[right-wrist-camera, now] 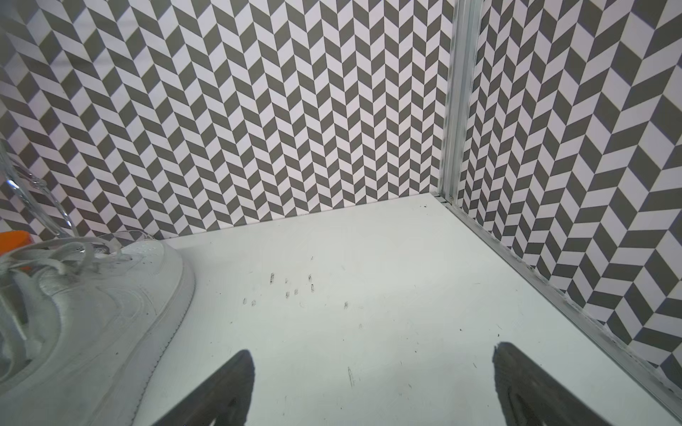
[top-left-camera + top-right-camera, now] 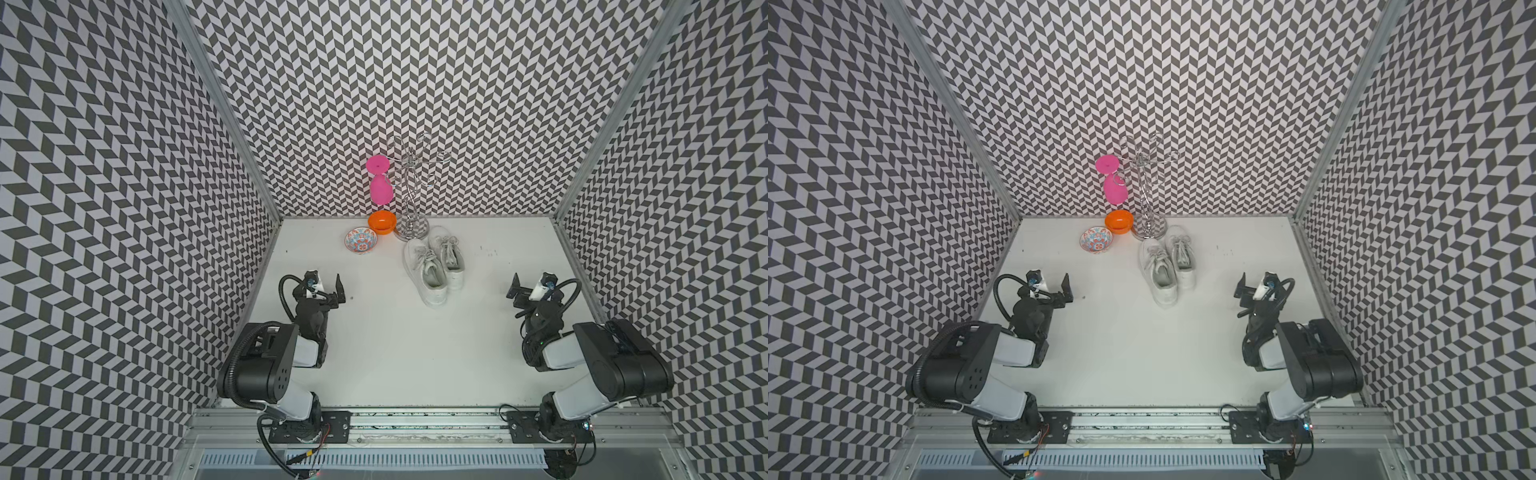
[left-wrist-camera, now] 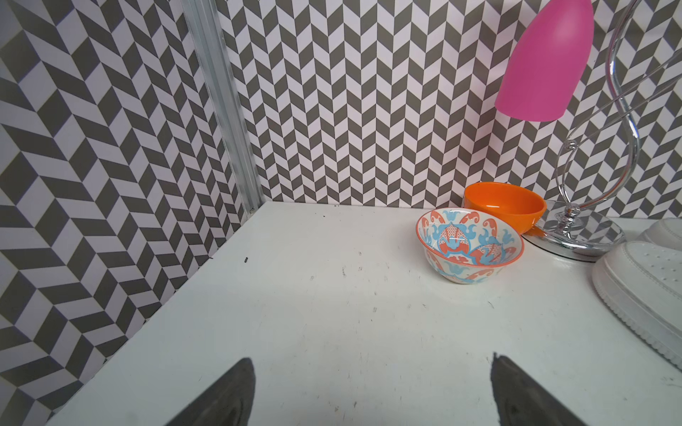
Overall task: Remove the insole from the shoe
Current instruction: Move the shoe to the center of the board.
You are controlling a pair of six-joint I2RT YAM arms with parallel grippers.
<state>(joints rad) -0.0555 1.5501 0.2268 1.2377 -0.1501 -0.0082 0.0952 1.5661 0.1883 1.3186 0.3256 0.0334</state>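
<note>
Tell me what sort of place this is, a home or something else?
Probably a robot test cell, not a home: chevron-patterned panels wall in a white table, the left arm and right arm are bolted to an aluminium rail, and white shoes share the table with an orange bowl.

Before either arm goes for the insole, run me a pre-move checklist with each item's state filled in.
1. Left gripper open and empty: ok.
2. Right gripper open and empty: ok.
3. Nearer shoe and farther shoe upright, openings up: ok.
4. Insole edge exposed for a pinch: cannot tell; the nearer shoe's opening shows only grey.
5. Laces clear of that opening: ok, bunched toward the toe.
6. Room around the shoes: not ok at the toes, where the base of the wire stand sits close, with the orange bowl beside it.
</note>
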